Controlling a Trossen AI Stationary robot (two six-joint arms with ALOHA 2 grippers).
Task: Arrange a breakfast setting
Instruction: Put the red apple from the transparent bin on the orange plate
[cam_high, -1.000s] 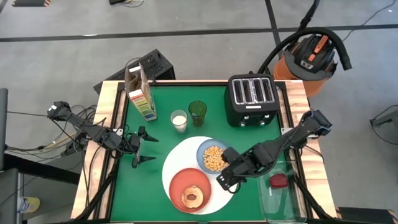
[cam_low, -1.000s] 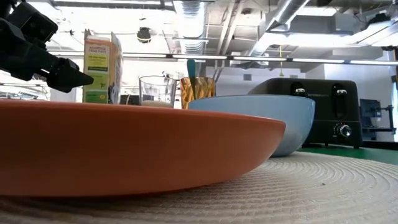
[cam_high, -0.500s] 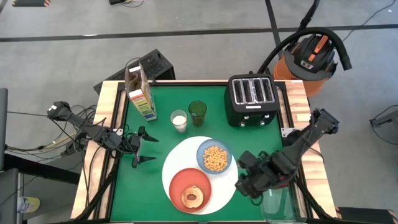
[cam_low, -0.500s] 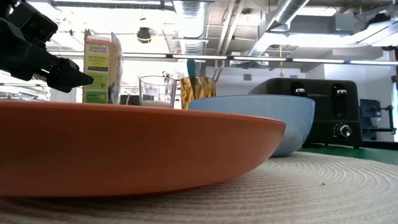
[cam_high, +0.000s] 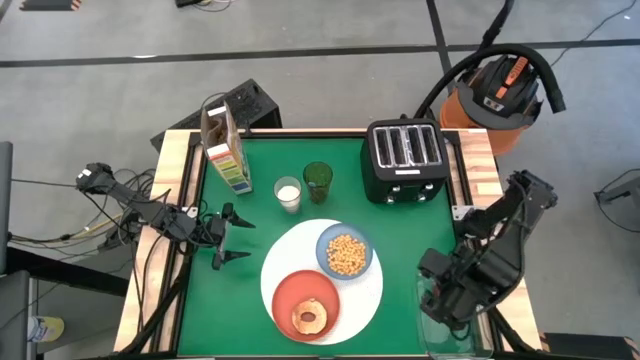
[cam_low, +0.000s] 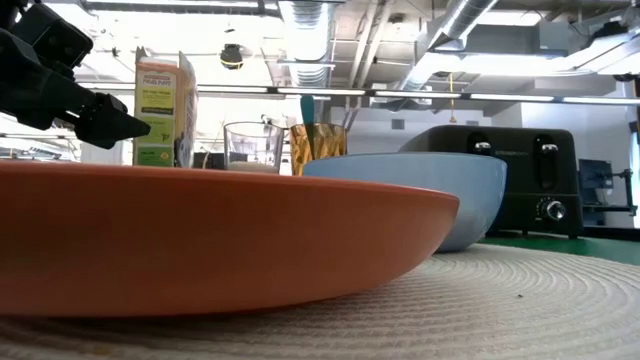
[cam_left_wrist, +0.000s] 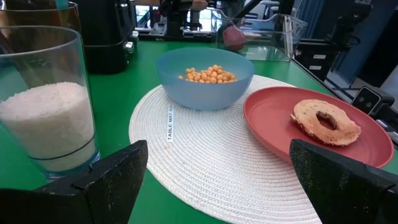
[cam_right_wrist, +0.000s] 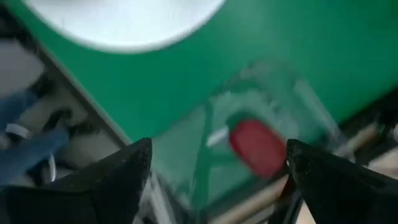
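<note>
- Approach, seen from the high view: the right gripper (cam_high: 448, 300) hangs over the clear plastic container (cam_high: 432, 345) at the table's right front corner, which suggests it is reaching for what lies inside. It would do best to go straight down between the walls, clear of the rim. The round white table mat (cam_high: 365, 295) lies mid-table and carries the orange-red plate (cam_high: 285, 295) at its front. The light-blue bowl (cam_high: 320, 254) of cereal sits just behind. The left gripper (cam_high: 247, 240) waits to the mat's left, jaws apart.
- Low view: plate and bowl sit side by side on the woven mat. A blue handle (cam_low: 307, 108) points straight up at the tinted glass (cam_low: 318, 145), its long axis near vertical. I cannot tell whether it is the spoon or whether it stands inside the glass.
- Left wrist view: the left arm's fingers (cam_left_wrist: 118, 171) stand wide with nothing between them. A halved bagel (cam_left_wrist: 326, 121) lies flat on the plate.
- Right wrist view: the right arm's fingers (cam_right_wrist: 124, 171) are spread wide and hold nothing. Below them, an oblong red item (cam_right_wrist: 258, 148) lies in the container, its long axis skewed to the line between the fingers. A wrist turn before closing would likely let them close across its narrow side.
</note>
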